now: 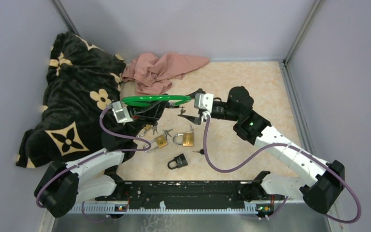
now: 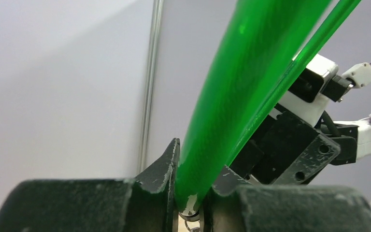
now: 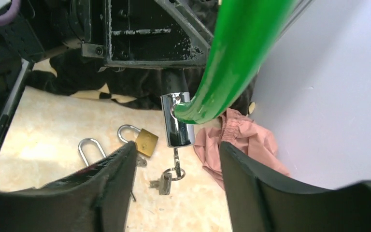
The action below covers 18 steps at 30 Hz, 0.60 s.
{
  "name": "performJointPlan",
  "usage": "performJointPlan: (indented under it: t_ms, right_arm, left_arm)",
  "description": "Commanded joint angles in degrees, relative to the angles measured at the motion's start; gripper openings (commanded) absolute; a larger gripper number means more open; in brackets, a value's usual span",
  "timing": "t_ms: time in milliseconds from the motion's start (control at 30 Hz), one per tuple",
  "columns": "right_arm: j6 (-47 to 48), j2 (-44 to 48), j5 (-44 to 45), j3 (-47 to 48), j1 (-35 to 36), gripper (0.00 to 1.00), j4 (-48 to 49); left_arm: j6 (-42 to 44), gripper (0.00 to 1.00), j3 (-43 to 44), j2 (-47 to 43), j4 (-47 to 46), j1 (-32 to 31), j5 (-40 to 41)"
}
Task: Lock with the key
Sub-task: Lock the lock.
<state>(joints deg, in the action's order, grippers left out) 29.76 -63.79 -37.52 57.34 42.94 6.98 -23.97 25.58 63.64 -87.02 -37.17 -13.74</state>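
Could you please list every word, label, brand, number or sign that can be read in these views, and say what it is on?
None: no text is legible in any view.
Right brass padlock and left brass padlock: any engraving is too small to read.
Black padlock: too small to tell.
Chrome lock barrel of the green cable lock: no lettering visible.
Dark blanket: flower and diamond motifs only.

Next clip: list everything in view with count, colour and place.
green cable lock: one, green, held up mid-table
key: one, silver, in its chrome cylinder
brass padlocks: two, brass, table centre
black padlock: one, black, nearer the bases
loose keys: several, silver, beside the padlocks
blanket: one, black and beige, left
cloth: one, pink, back
table: one, beige, underneath
left end effector: one, black, shut on the cable lock
right end effector: one, black, open facing the key
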Motion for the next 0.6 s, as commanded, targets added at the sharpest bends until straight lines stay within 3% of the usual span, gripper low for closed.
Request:
performJointPlan:
  t_ms: [0, 233, 433, 567]
  right_arm:
    - [-1.2, 3.2, 0.8, 1.2, 0.4, 0.66, 2.2]
    - [-3.9, 1.4, 1.1, 2.5, -0.8, 0.77, -3.3]
    - [-3.7, -1.1, -0.3, 4.6, -1.6, 0.53, -4.1]
    - [-4.6, -2.7, -0.5, 5.3, -1.7, 0.48, -2.4]
  left_arm:
    - [2.0, 0.00, 0.3, -0.6, -6.9, -0.3, -0.1]
    - [2.2, 0.00, -0.1, -1.1, -7.2, -0.2, 1.4]
    - [2.0, 0.00, 0.2, -1.1, -7.0, -0.2, 1.0]
    - [1.8, 0.00, 0.3, -1.0, -6.8, -0.2, 0.7]
